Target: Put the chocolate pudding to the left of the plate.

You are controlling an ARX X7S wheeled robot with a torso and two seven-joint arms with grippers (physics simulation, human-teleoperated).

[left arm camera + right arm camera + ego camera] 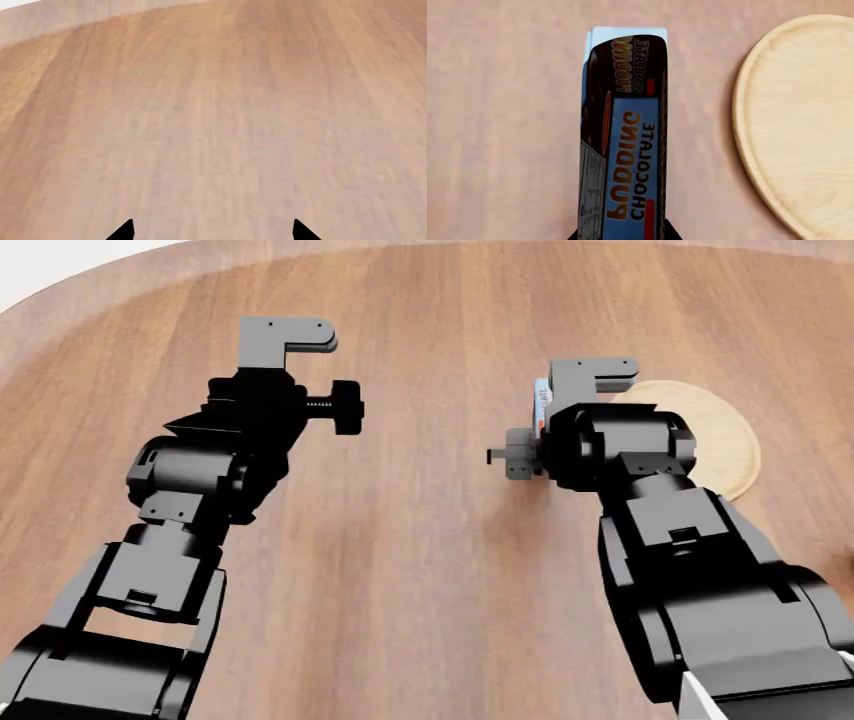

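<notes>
While the right gripper (620, 235) seems closed on its narrow sides beside the plate (800, 130), the chocolate pudding box (624, 135) looks light, stiff and slippery; the left gripper (213, 232) is open and empty.

Surface (441, 570): reddish-brown wood grain, matt. Plate (800, 125): pale wood, smooth, faint grain. Chocolate pudding (624, 140): printed cardboard, slight sheen. Arms: black matt plastic.

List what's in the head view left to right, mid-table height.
left gripper → bare table → chocolate pudding, tucked against the right gripper → plate, partly hidden behind the right arm.
</notes>
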